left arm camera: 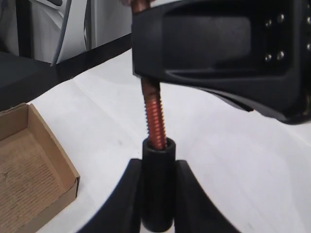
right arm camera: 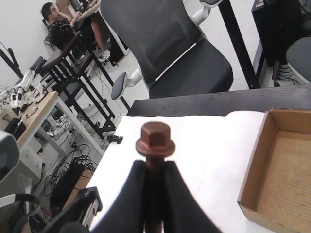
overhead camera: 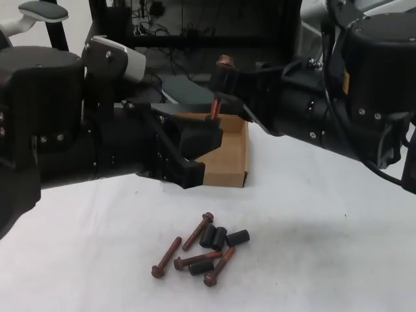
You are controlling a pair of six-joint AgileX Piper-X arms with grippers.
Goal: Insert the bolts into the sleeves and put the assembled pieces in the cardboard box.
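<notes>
Left wrist view: right end effector [left arm camera: 160,53] clamps bolt [left arm camera: 154,116] threads-down in left end effector's [left arm camera: 158,199] clamped sleeve [left arm camera: 158,165].

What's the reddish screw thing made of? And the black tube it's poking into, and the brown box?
The bolt looks like metal with a coppery coating: it shines and has cut threads. The sleeve is matte black, maybe plastic, rubber or coated metal; hard to tell. The cardboard box is plain brown cardboard, with a rough, fibrous floor.
</notes>
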